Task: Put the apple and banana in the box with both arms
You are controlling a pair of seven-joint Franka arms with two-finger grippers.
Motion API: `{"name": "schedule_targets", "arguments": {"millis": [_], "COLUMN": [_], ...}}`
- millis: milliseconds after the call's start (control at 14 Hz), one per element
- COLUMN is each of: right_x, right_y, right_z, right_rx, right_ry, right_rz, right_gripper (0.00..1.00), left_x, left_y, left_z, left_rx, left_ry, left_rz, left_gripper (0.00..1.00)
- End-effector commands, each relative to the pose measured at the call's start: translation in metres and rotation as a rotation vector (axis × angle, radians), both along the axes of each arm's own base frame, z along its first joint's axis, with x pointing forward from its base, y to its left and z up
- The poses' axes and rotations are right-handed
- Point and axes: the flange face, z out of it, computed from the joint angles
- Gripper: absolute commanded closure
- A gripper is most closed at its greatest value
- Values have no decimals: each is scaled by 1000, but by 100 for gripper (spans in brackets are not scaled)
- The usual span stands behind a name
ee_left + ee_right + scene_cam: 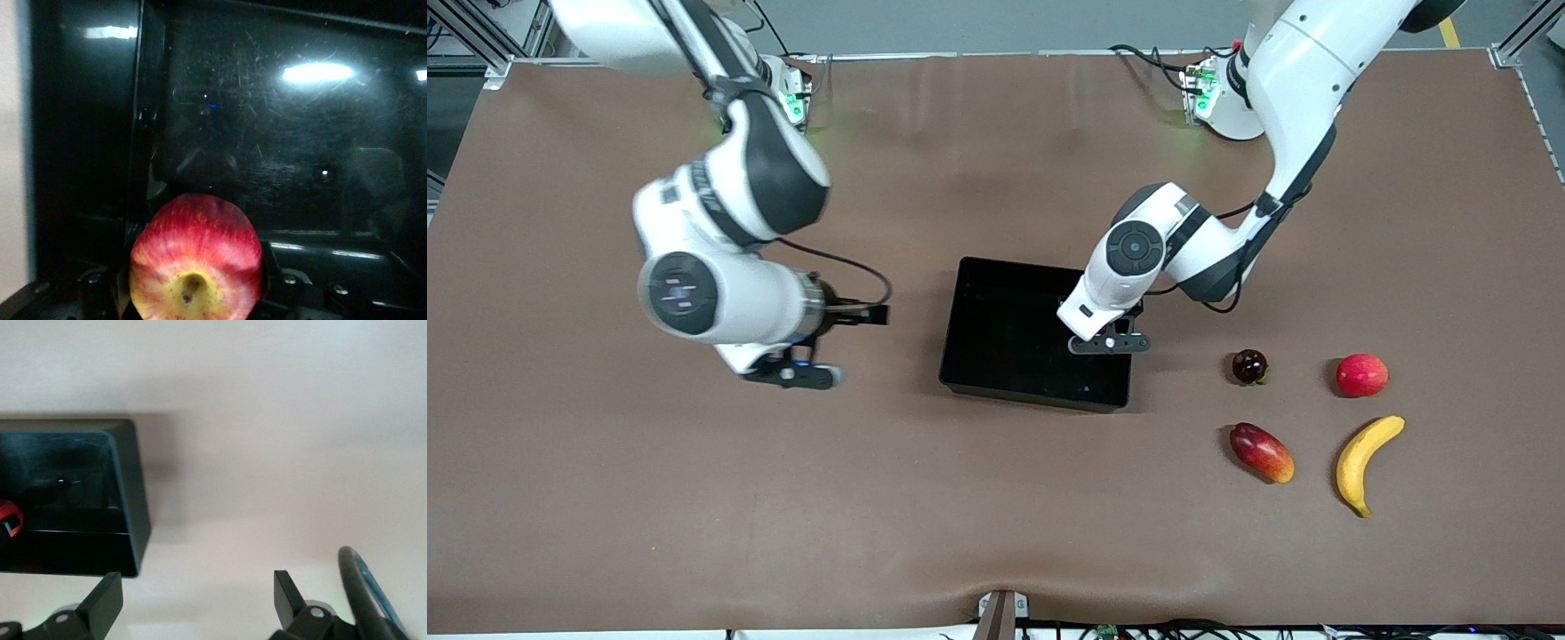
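My left gripper (1110, 342) is shut on the apple (195, 257), red with yellowish streaks, and holds it low over the black box (1005, 338), near the wall toward the left arm's end. The hand hides the apple in the front view. The box's glossy floor (300, 147) fills the left wrist view. The yellow banana (1365, 460) lies on the table toward the left arm's end, nearer the camera than the box. My right gripper (852, 345) is open and empty over bare table beside the box; its wrist view shows its fingers (103, 600) and the box's corner (130, 487).
Near the banana lie a pinkish-red round fruit (1361, 374), a dark round fruit (1249, 365) and a red-orange mango-like fruit (1262, 452). The brown table (694, 498) runs wide around the box.
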Motion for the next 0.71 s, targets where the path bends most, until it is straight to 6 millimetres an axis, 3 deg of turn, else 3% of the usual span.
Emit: {"name": "schedule_targets", "arguments": {"millis": [0,143,286,357,429,643], "right_x": [13,8,-2,-7,-12,-28], "right_y": [-85,-131,-158,-164,-175,-213], "right_z": [34,70,106,113,122,142], "right_rx": [-8,-53,-136,-153,-166,-162], "right_ry": [65,23,-61,-69,-74,-101], "right_rz": [-83,-123,-67,-31,-25,-42], "right_gripper": [0,0,0,0,0,0], "left_x": [0,1,1,2,2,11], "left_y": [-12,-12,-12,-12,-13,-12], "left_z": [-15,-22,-24,-24,-21,4], "left_rx": [23,23,24,21,20,22], "left_ry": [-24,-12,-10,-8,-10,-45], "left_rz": [-1,8,28,33,56,71], "left_gripper": [100,100,95,60,1,0]}}
